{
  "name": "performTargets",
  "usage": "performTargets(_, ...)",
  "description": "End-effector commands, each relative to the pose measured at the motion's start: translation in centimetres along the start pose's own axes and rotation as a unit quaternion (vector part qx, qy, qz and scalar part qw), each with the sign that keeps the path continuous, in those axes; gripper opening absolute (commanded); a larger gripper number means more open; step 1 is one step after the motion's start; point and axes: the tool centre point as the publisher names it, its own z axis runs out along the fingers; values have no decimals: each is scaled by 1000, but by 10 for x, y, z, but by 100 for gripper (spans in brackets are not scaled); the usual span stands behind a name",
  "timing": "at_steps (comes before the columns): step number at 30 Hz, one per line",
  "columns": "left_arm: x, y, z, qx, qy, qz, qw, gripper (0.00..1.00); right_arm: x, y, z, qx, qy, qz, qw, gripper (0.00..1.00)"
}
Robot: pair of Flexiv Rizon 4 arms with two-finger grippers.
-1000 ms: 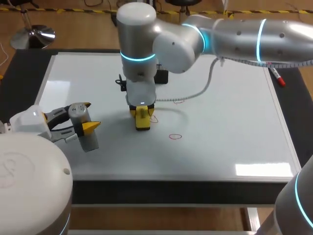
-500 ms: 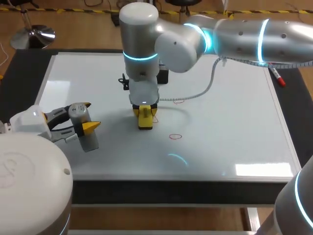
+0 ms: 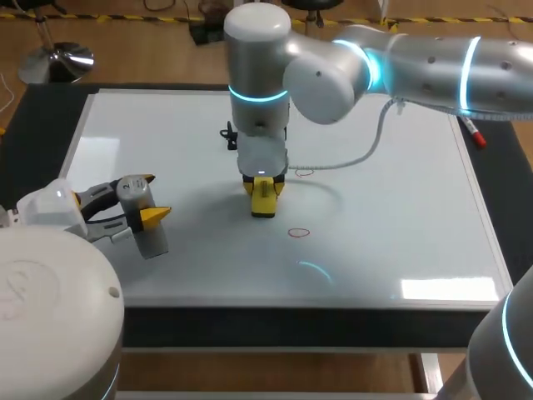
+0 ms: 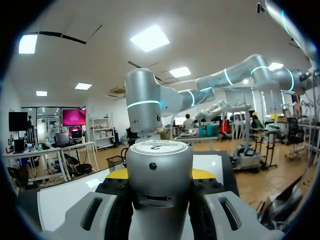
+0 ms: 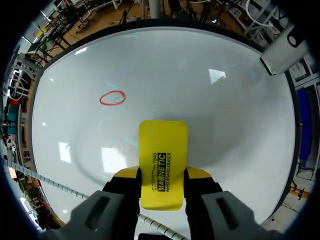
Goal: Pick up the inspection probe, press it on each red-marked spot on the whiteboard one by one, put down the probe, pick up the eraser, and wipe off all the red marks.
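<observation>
My right gripper (image 3: pixel 263 193) stands over the middle of the whiteboard (image 3: pixel 166 125), shut on the yellow eraser (image 3: pixel 264 202), whose lower face looks to be on the board. In the right wrist view the eraser (image 5: pixel 163 155) sits between the fingers of that gripper (image 5: pixel 163 174), with a red ring mark (image 5: pixel 112 98) ahead and to one side. Two red marks show from above: one (image 3: pixel 298 232) in front of the eraser, one (image 3: pixel 304 172) behind it. At the board's left edge my left gripper (image 3: pixel 151 197) is shut on the silver cylindrical probe (image 3: pixel 140 210), held above the surface; the probe (image 4: pixel 159 165) fills the lower middle of the left wrist view.
A red marker pen (image 3: pixel 475 133) lies at the board's far right edge. A white coiled cable (image 3: pixel 350 158) hangs from my right arm over the board behind the eraser. A small black part (image 3: pixel 228 134) sticks out beside the right wrist.
My right arm has slid the eraser to the right across the board, over the spot where a small red mark showed beside it. The left arm and probe have not moved.
</observation>
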Motion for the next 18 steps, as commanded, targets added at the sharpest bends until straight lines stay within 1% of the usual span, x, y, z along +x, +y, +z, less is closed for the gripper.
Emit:
performTargets(1, 0, -1, 0, 0, 0, 0, 1000, 0, 14, 1, 1, 4, -3, 5, 1000, 0)
performTargets(4, 0, -1, 0, 0, 0, 0, 1000, 0, 19, 1, 0, 4, -2, 9, 1000, 0)
performTargets(8, 0, -1, 0, 0, 0, 0, 1000, 0, 22, 2, -9, 13, -4, 11, 1000, 0)
performTargets(11, 0, -1, 0, 0, 0, 0, 1000, 0, 23, 4, -20, 24, -6, 8, 1000, 0)
performTargets(14, 0, -1, 0, 0, 0, 0, 1000, 0, 24, 3, -32, 35, -16, 0, 999, 0)
performTargets(18, 0, -1, 0, 0, 0, 0, 1000, 0, 31, -1, -49, 49, -20, -4, 999, 0)
